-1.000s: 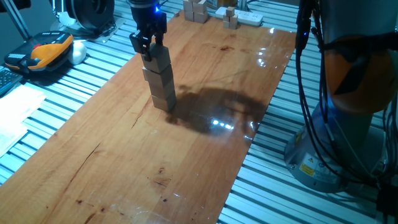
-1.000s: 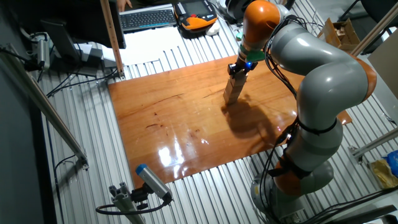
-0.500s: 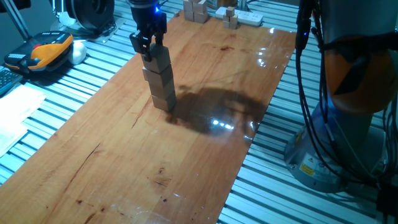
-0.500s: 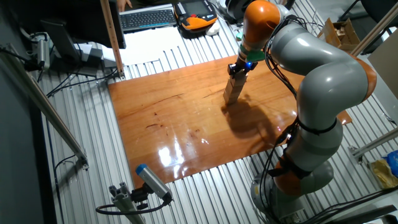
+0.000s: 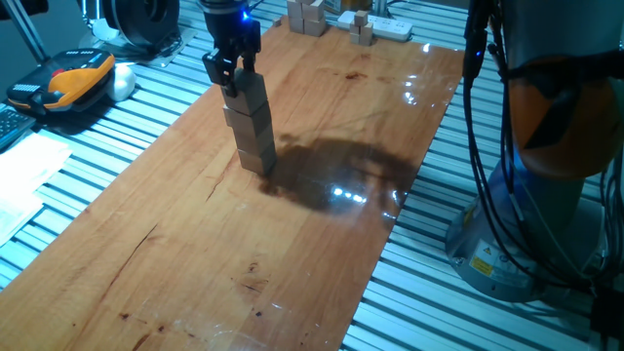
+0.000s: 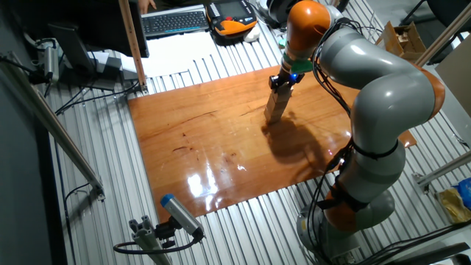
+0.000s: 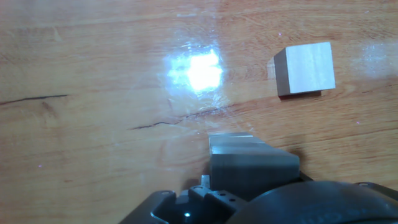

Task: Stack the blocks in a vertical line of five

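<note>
On the table [image 5: 322, 234], blocks [image 5: 252, 127] stacked, pincer [image 5: 230, 68] gripping the top.

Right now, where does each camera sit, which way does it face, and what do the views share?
One fixed view: raised above the near end of the table, looking down along it; shows the hand on the block stack and the arm's base at right.
The other fixed view: high at the side, looking down; shows the whole arm bent over the stack.
Hand view: on the hand, looking down; shows its housing, the stack's top, a loose block.
Shared: stack and tabletop.
</note>
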